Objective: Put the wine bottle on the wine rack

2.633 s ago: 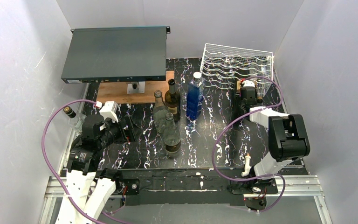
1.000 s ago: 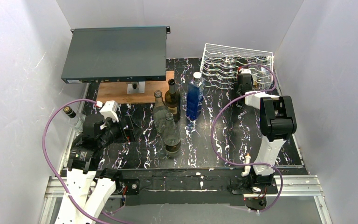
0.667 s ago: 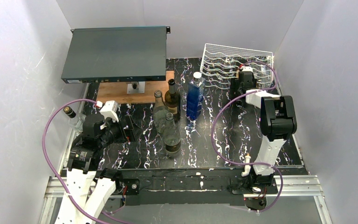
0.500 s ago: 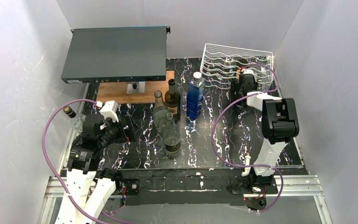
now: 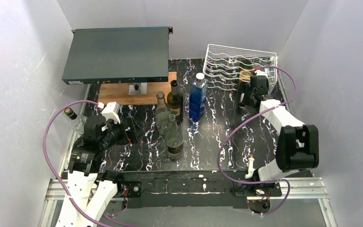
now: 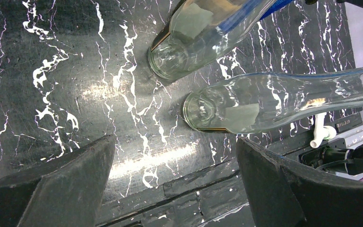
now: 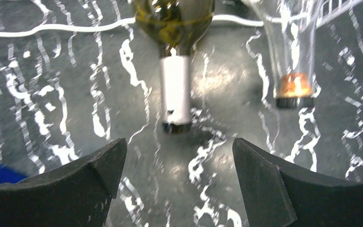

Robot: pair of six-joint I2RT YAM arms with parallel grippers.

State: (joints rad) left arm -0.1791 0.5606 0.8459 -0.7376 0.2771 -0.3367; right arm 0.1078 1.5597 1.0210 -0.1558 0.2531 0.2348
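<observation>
Bottle (image 7: 176,85) at the release stage, read from the near edge of the table (image 5: 217,132) outward. Nearest, my left gripper (image 6: 175,144) hung open and empty above the marbled top, well apart from the rack (image 5: 222,56), with two standing bottles (image 6: 264,99) of clear glass ahead of it. Farther out, my right gripper (image 7: 178,144) was spread wide and held nothing, one finger on each side of bare table. Just beyond those fingers came the bottle's silver-foiled neck, pointing back at me. I could not tell whether its tip hung free of the table or rested on it. Beyond the neck, the green shoulder crossed a front wire of the rack and the body lay past that wire, in a cradle near the rack's middle in the overhead view. A capped bottle (image 7: 290,56) of clear glass lay beside it on the right, apart from it, neck likewise toward me.

Judgement: the placing looked done, since the bottle lay in the rack with nothing gripping it. What seemed left was to draw my right arm away without nudging the protruding neck. How firmly the bottle sat in its cradle was not shown.
</observation>
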